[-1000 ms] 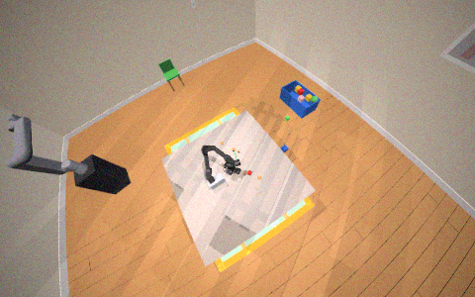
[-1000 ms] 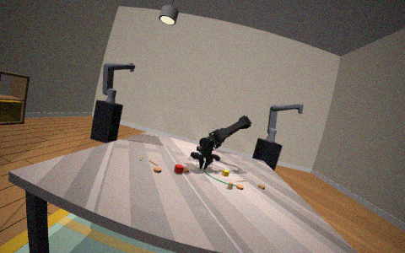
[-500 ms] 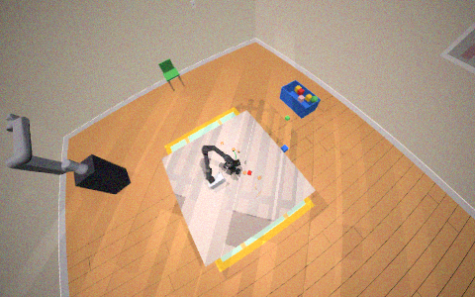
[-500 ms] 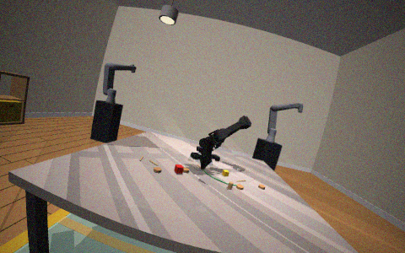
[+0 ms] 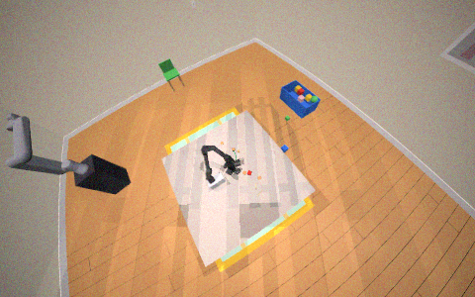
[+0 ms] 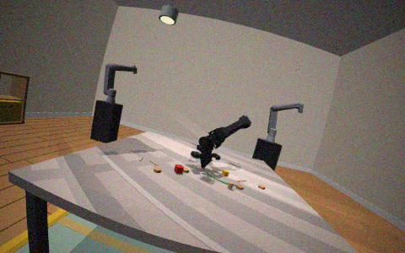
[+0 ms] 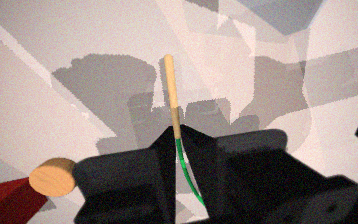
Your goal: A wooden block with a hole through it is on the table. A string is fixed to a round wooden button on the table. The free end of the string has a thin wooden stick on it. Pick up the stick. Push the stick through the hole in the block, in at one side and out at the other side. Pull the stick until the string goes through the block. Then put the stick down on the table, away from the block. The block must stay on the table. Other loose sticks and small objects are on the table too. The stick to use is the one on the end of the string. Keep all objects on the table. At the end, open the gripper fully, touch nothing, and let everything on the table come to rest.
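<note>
My gripper [image 6: 204, 166] [image 7: 176, 129] is shut on the rear end of the thin wooden stick [image 7: 171, 85], where the green string begins. The stick points away from the fingers, low over or on the table; I cannot tell if it touches. The green string [image 6: 216, 179] [image 7: 184, 170] [image 5: 236, 154] runs back between the fingers and across the table to a round wooden button [image 6: 240, 186]. A small upright wooden piece [image 6: 230, 185], seemingly the block, stands beside that button. Its hole is too small to see, and I cannot tell whether the string passes through it.
A red cube [image 5: 249, 173] [image 6: 179, 169] and a round wooden piece [image 6: 186, 170] [image 7: 51, 180] lie beside the gripper. A yellow cube [image 6: 225, 173], loose sticks [image 6: 153, 162] [image 6: 241, 180] and other wooden discs [image 6: 157, 169] [image 6: 261, 186] lie around on the table [image 6: 126, 202].
</note>
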Tool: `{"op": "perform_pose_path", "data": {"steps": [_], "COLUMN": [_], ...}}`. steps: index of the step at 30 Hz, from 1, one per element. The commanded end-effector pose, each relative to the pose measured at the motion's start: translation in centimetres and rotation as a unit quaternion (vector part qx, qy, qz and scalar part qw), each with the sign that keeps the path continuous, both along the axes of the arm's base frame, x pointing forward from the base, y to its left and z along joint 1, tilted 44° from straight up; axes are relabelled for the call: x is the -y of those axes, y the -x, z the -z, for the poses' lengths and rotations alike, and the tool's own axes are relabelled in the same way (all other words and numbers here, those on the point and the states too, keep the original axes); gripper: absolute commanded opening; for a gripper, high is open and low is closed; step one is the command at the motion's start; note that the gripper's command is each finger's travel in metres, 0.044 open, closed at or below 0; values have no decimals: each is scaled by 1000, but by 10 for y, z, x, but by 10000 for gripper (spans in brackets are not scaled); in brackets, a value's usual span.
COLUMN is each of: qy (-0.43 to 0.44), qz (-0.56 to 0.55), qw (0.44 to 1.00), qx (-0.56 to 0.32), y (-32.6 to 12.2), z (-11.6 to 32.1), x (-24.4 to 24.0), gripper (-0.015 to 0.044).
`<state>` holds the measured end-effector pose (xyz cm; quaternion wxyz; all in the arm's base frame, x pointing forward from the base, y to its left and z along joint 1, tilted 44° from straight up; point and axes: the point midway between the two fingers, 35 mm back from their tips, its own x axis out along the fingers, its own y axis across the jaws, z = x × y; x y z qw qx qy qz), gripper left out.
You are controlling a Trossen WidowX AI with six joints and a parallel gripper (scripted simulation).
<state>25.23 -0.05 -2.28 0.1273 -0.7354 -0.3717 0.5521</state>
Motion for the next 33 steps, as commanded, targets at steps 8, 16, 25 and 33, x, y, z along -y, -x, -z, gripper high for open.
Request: {"op": "perform_pose_path", "data": {"steps": [8,16,25,33], "qy": [6,6,6,5], "qz": [-1,-1,-1,-1], "qw": [1000,1000,1000,1000], "qx": [5,4,4,4], "y": [-1,0,2,4], "z": [-11,-19,-27,-35], "x": [13,20,28,35], "gripper": [0,0,0,0]}}
